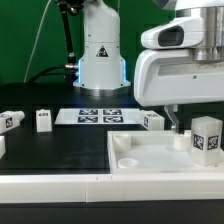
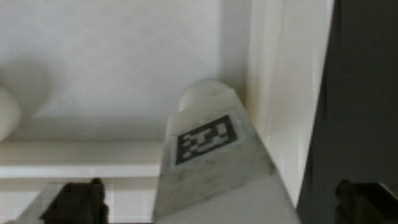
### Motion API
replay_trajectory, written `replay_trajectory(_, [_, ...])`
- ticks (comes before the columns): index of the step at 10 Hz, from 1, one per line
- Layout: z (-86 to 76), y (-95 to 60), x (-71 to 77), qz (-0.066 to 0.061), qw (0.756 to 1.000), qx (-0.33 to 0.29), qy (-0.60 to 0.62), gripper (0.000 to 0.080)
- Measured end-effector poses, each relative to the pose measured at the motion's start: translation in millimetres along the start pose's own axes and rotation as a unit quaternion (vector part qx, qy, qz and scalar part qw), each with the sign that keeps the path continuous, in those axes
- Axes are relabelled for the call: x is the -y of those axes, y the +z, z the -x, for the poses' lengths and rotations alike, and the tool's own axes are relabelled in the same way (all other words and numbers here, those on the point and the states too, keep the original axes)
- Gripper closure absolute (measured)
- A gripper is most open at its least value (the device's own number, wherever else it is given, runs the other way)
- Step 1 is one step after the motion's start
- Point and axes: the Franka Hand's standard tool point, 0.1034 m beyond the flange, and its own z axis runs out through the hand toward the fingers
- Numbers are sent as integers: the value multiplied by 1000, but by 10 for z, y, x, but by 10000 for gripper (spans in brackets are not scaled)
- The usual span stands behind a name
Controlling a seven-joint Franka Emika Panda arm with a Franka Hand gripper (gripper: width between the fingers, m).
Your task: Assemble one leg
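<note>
A black table is seen, with the marker board lying flat near the white robot base. A large flat white square piece with a round corner socket is placed toward the exterior view's right. A leg with a marker tag is seen upright at that piece's right part, below the arm's white housing. The gripper's fingers can be made out. Four further legs are spread on the table, apart from one another.
</note>
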Motion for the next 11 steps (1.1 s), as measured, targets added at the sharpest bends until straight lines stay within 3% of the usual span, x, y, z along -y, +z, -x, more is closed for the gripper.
replay_trajectory(2, [-7, -1, -15, 1, 998, -3, -65, 150])
replay_trajectory(4, [-8, -1, -15, 1, 998, -3, -64, 398])
replay_trajectory(5, [-8, -1, -13, 0, 998, -3, -58, 398])
replay_trajectory(6, [-7, -1, -12, 0, 999, -3, -43, 509])
replay_trajectory(8, [-6, 1, -7, -2, 1000, -3, -22, 509])
replay_trajectory(11, [14, 20, 2, -12, 977, -11, 215, 509])
